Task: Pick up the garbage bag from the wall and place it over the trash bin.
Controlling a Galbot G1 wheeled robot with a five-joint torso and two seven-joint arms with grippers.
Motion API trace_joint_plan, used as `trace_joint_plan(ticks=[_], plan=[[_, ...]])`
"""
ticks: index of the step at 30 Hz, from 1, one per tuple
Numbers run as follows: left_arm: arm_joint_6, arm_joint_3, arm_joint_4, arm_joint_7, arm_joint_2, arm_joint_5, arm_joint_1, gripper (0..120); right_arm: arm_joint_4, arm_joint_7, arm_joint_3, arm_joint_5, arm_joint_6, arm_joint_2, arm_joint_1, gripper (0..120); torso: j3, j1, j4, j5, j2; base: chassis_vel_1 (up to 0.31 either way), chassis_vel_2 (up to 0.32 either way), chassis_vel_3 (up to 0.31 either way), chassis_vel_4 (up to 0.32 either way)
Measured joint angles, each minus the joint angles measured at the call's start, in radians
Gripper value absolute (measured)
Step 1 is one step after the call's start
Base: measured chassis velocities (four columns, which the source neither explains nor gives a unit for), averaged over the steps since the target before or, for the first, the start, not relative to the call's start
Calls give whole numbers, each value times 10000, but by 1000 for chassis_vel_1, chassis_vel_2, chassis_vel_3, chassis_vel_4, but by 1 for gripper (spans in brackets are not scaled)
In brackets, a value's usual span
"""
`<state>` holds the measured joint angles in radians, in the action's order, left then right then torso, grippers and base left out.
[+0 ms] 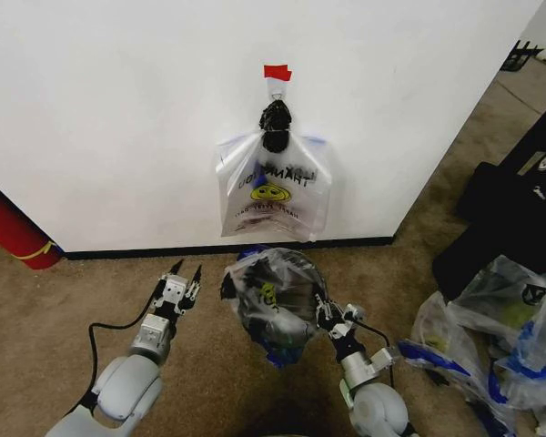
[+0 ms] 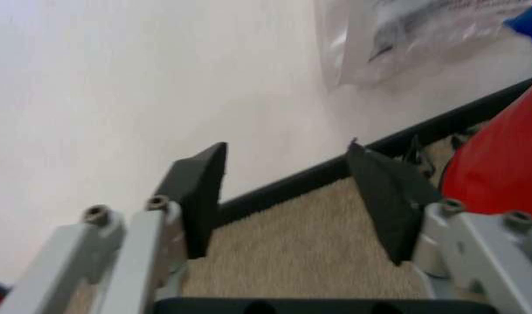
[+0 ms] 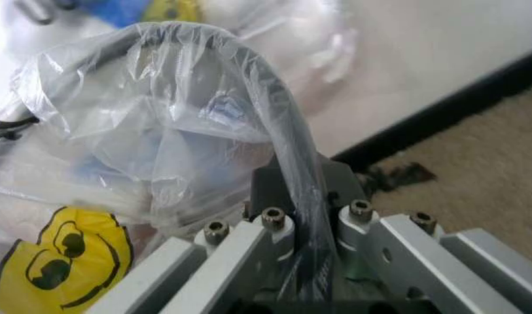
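Both arms reach forward over the brown carpet (image 1: 64,309). Right gripper (image 3: 305,216) is clenched on the black rim of the trash bin (image 2: 501,163), pinching the garbage bag (image 1: 273,296) against it; the clear plastic is already draped over the bin's mouth, a yellow smiley showing through. Left gripper (image 1: 180,284), released with jaws apart and holding nothing, sits just beside the bin, pointing at the wall (image 1: 118,109) and its black baseboard (image 1: 146,250). Bare carpet lies to the robot's left. 1 similar smiley bag (image 1: 273,187) hangs from the hook (image 1: 276,88) under red tape (image 1: 277,72), above the bin. Stuffed clear bags (image 1: 505,337) crowd the robot's right.
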<state>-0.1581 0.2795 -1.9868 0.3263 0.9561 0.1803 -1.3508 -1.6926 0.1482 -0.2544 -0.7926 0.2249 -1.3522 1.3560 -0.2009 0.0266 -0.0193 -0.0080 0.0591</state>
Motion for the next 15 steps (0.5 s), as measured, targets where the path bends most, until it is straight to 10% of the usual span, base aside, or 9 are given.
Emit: trace_joint_plan(ticks=[5, 15], plan=[[-277, -37, -669, 145, 100, 653, -400, 79, -255, -948, 8, -427, -48, -104, 17, 0, 0, 0, 0, 0, 0, 0, 0, 0, 0], [-2482, -587, -3683, -321, 606, 5434, -1609, 100, -580, -1911, 83, -583, 108, -259, 130, 0, 1, -1, 0, 3, 1, 0, 0, 0, 0]])
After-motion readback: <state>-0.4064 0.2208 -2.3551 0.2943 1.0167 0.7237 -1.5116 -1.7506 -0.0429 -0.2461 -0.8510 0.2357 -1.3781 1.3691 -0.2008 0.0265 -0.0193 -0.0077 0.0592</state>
